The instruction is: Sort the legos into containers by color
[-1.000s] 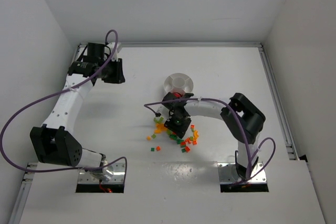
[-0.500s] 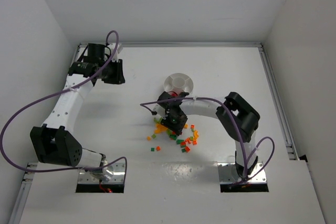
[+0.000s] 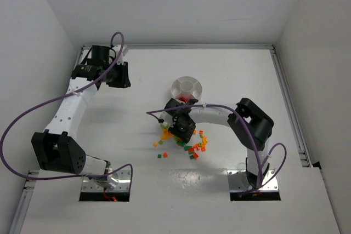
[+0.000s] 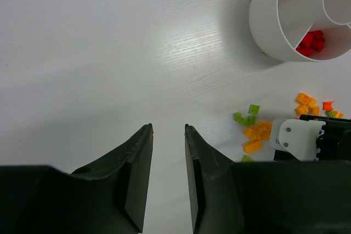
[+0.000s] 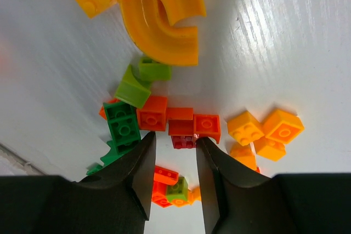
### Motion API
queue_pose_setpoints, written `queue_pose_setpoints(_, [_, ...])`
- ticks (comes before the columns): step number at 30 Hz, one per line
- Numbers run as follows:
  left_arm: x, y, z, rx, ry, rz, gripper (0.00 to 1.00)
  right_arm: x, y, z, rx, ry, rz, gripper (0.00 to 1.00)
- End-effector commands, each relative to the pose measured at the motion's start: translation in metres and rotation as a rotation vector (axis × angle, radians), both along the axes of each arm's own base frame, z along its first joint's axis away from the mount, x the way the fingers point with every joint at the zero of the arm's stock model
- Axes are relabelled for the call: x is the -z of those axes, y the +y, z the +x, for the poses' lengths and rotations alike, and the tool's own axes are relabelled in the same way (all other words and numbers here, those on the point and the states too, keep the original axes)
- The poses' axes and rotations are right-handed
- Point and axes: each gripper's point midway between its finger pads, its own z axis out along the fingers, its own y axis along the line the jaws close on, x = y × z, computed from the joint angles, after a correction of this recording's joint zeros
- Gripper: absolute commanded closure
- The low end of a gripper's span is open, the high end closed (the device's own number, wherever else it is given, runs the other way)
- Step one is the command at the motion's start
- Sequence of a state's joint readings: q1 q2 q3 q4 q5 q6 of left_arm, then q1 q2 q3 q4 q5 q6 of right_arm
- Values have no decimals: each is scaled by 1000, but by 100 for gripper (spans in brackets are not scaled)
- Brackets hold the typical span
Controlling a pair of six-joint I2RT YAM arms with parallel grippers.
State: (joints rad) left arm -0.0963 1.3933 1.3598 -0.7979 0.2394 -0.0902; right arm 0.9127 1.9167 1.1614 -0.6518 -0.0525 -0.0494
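Right gripper (image 5: pixel 175 138) narrowed, straddling a red brick (image 5: pixel 184 142) (hidden from above).

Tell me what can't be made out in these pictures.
- Left wrist view: the dish is cut off by the frame edge, most compartments unseen.
- Top view: the right arm covers part of the legos.
- Right wrist view: whether the right claw grips the dark red brick is unclear.

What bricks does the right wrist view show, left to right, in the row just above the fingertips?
A dark green brick → orange brick → second orange brick → yellow brick → another yellow brick.
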Motion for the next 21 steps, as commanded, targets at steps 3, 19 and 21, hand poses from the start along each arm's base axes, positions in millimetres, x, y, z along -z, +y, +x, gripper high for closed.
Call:
queue_pose_setpoints(3, [-11,4,4,-8,-48,-5,64,6,-6,-7,-3,8,-10,64])
queue_pose_setpoints(19, [-8,4,2,5,-44,8,63,18,-5,-3,-1,15,-42,92])
queue_pose_setpoints(21, [-11,3,1,11,-54,1,63,14,-3,-2,-1,7,-31,94])
